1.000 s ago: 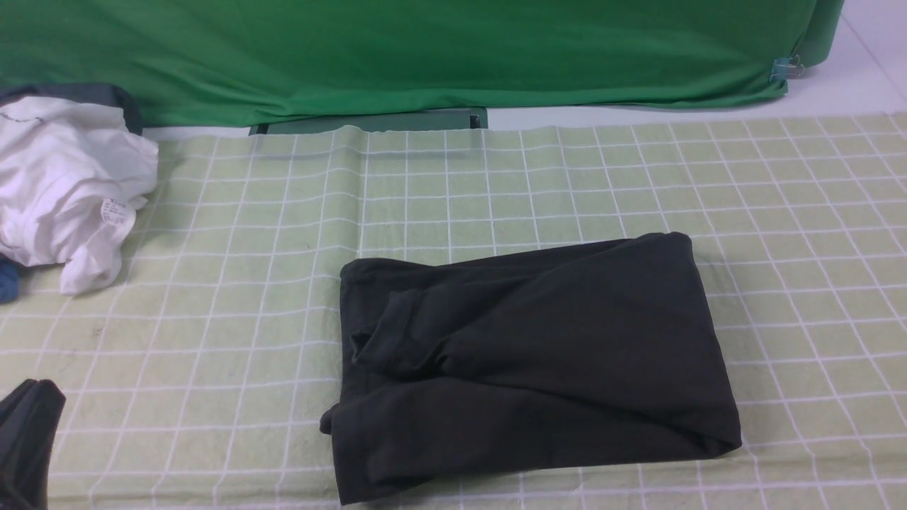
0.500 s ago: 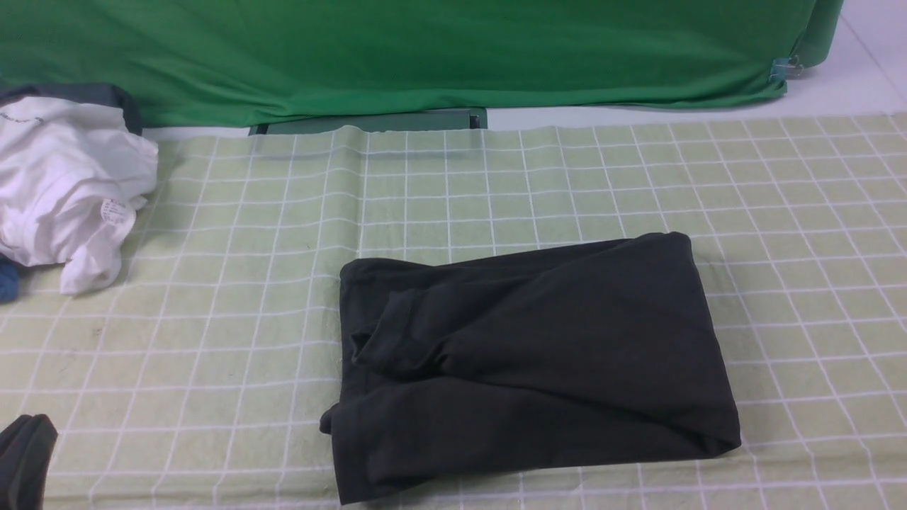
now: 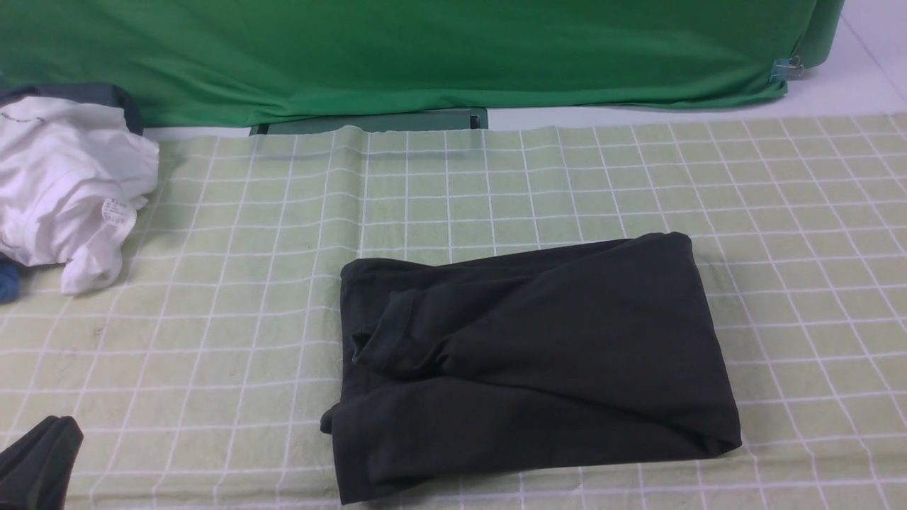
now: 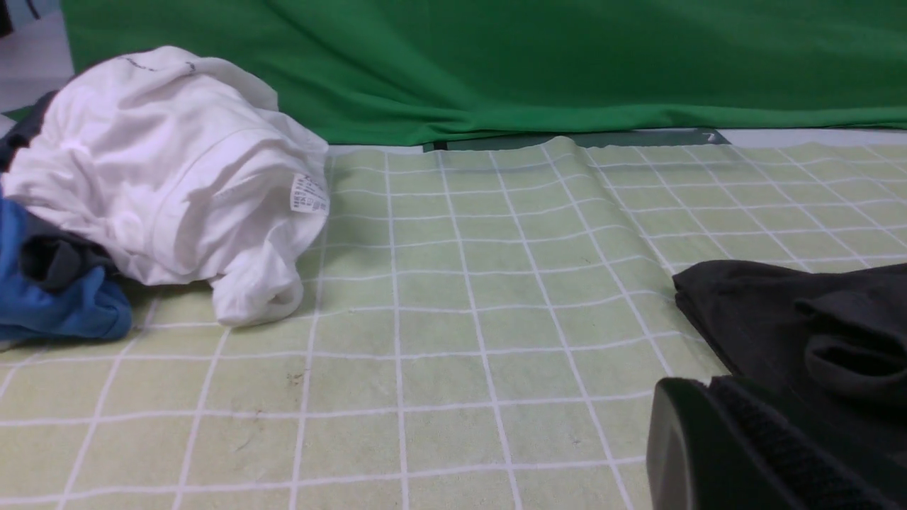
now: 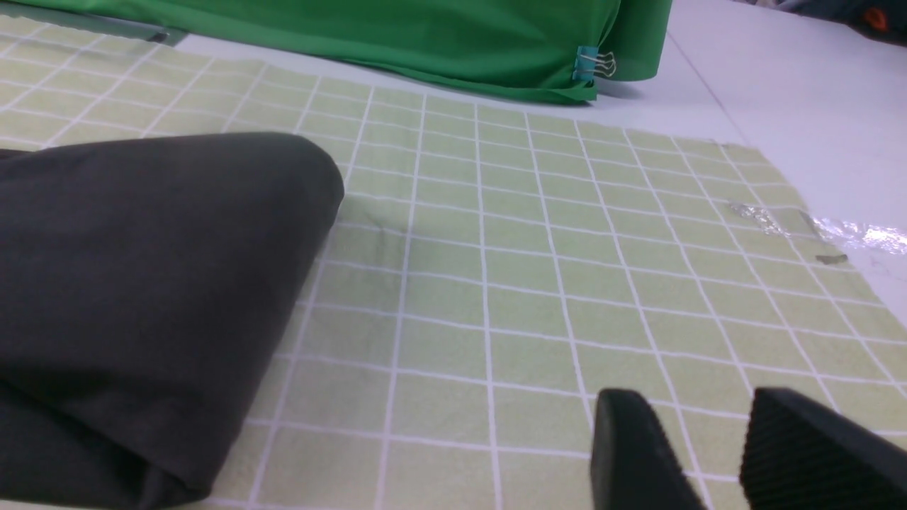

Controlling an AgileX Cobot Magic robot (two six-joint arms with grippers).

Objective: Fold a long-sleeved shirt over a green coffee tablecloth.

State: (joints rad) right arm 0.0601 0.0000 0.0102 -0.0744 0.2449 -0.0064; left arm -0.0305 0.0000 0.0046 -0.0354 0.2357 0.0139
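The black long-sleeved shirt [image 3: 531,354] lies folded into a rough rectangle in the middle of the pale green gridded tablecloth [image 3: 234,234], a sleeve cuff resting on its left part. Its print and label are hidden. My left gripper [image 3: 39,460] sits at the near left corner, well left of the shirt. In the left wrist view its two fingers are shut together, with the shirt [image 4: 801,319] just beyond. My right gripper [image 5: 716,432] hovers over bare cloth to the right of the shirt [image 5: 142,283], jaws apart and empty.
A crumpled white garment with a tag [image 3: 64,184] lies at the far left over blue and dark cloth [image 4: 49,297]. Plain deep-green fabric [image 3: 425,57] hangs along the back, held by a clip [image 5: 595,65]. Tape [image 5: 815,227] holds the cloth's right edge.
In the front view my left gripper has dropped toward the near edge and shifted slightly right. The shirt has not moved.
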